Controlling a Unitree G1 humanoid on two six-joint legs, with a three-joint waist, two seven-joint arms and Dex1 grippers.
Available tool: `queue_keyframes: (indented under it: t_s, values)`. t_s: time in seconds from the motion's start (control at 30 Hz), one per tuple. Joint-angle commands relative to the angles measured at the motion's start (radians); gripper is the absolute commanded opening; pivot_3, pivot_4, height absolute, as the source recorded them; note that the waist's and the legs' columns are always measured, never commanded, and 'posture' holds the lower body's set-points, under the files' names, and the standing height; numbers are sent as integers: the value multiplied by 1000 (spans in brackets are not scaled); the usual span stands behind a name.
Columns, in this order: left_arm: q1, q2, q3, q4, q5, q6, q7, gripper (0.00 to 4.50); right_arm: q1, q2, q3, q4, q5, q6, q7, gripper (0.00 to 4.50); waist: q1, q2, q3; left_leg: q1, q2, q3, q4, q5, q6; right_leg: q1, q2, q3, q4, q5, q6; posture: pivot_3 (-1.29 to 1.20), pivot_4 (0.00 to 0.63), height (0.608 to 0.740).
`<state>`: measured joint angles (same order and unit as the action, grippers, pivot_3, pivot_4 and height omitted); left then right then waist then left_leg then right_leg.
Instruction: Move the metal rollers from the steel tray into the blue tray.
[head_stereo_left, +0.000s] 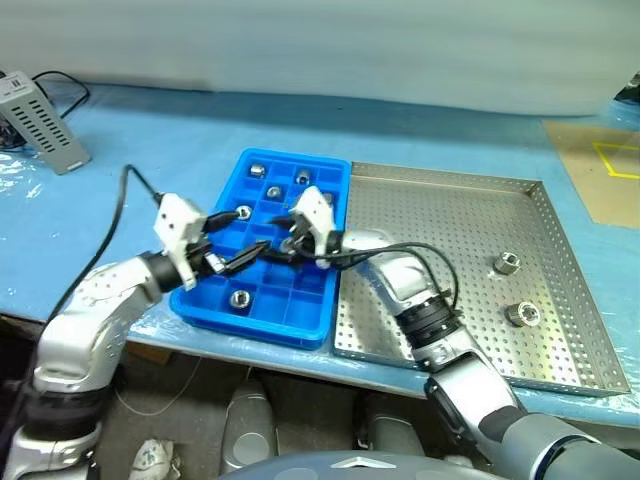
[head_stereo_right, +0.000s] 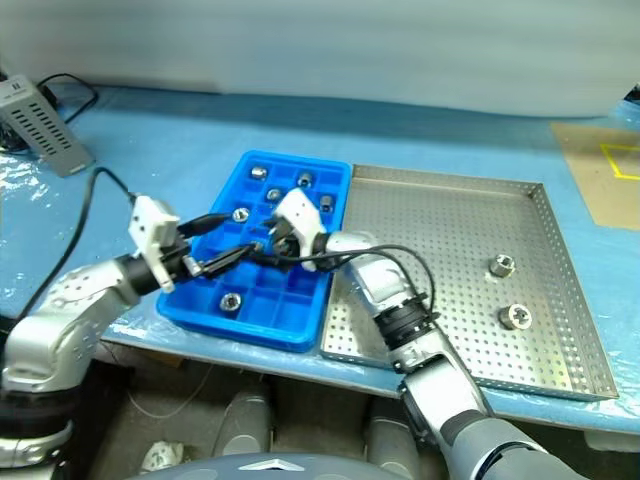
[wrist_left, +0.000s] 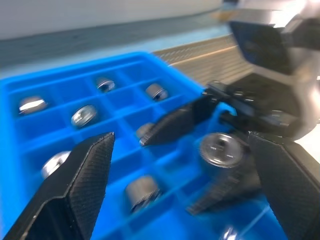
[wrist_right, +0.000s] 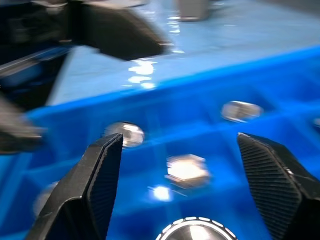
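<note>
both grippers are hovering over the blue tray (head_stereo_left: 262, 305), which is sitting on the worktop (head_stereo_left: 150, 150) touching the left rim of the steel tray (head_stereo_left: 560, 300). right gripper (head_stereo_left: 285, 243) is reaching in from the steel tray side, pointing left over the middle compartments. in the right wrist view its jaws are standing apart with blue compartments showing between them, and a shiny roller (wrist_right: 192, 230) is sitting low at the base of the gap; the left wrist view shows that same roller (wrist_left: 220, 149) between the right fingers. cannot tell if it is being released or is already loose. judgement: it is about to be gripped again and picked out of the blue tray.

left gripper (head_stereo_left: 232, 247) is coming in from the left edge of the blue tray, pointing right, jaws wide apart and holding nothing, tips near the right gripper's tips but not touching.

rollers still in the blue tray: about six or seven, one per compartment, e.g. back corner roller (head_stereo_left: 257, 168) and front roller (head_stereo_left: 240, 298).

relation that matters: two rollers are already lying on the steel tray, far-right roller (head_stereo_left: 507, 264) and nearer roller (head_stereo_left: 522, 314), both well apart from both grippers, off to the right. both are lying with the hole facing up, so no long axis to line up with. right arm is clearly nearer; the left would be reaching across the blue tray. judgement: task far from done, most rollers still in the blue tray.
</note>
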<state>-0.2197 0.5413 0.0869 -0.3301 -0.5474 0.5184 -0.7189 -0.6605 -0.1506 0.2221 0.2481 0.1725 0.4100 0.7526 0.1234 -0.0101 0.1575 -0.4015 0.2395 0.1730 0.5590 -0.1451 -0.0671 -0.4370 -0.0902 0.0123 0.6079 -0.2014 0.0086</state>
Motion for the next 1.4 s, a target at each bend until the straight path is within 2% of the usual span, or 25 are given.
queue_keyframes:
  t_s: [0.03,0.1,0.23,0.4,0.57,0.77,0.87,1.0,1.23,1.33,1.4]
  values:
    - [-118,-67,-57,131,66,-115,-15,4500,21,-134,-145,-22,-3,-12,-56,3658,-1,0,0,0,0,0,0,0,0,0,0,0,0,0,0,-39,150,740]
    - [-180,-98,-76,211,92,-165,-35,4500,53,-212,-212,-45,11,-4,-72,3658,-5,0,0,-1,1,0,1,1,0,0,1,1,0,0,0,-96,150,740]
    - [-263,-132,-100,327,116,-223,-87,4500,124,-305,-315,-115,50,38,-92,3658,-52,0,0,0,1,0,1,0,1,-1,2,6,0,2,3,-157,150,740]
    - [-303,-170,-125,405,137,-264,-131,4500,206,-366,-401,-152,40,50,-159,3658,-94,0,0,3,1,3,1,-2,5,-1,4,6,-1,0,1,-213,150,740]
    - [-307,-204,-147,420,152,-277,-148,4500,224,-411,-460,-94,-10,2,-266,3658,-104,0,0,5,0,5,4,-3,7,1,3,9,0,1,0,-229,150,740]
    - [-290,-226,-152,404,161,-279,-135,4500,179,-468,-520,1,-45,-50,-380,3658,-107,0,0,7,-1,7,5,-5,12,2,2,11,-1,2,1,-217,150,740]
    - [-271,-237,-153,394,162,-280,-127,4500,166,-521,-532,68,-70,-17,-423,3658,-107,1,0,7,-1,8,5,-5,13,2,2,11,-1,2,1,-216,150,740]
    - [-248,-253,-163,390,172,-292,-120,4500,191,-574,-536,112,-34,116,-383,3658,-107,1,0,6,-1,8,4,-6,14,2,2,11,-2,1,1,-209,150,740]
    - [-233,-263,-152,394,179,-307,-114,4500,310,-594,-510,-24,72,352,-217,3658,-107,1,0,9,0,9,5,-7,16,4,2,12,-2,1,1,-200,150,740]
    - [-231,-256,-149,395,182,-309,-114,4500,315,-574,-487,-55,80,375,-198,3089,-111,1,0,14,0,11,4,-7,16,6,2,14,-2,1,2,-190,150,740]
    - [-233,-252,-145,394,184,-310,-110,4500,296,-557,-483,-59,80,375,-202,2477,-118,0,0,16,1,12,3,-7,16,6,4,14,-2,1,2,-178,150,740]
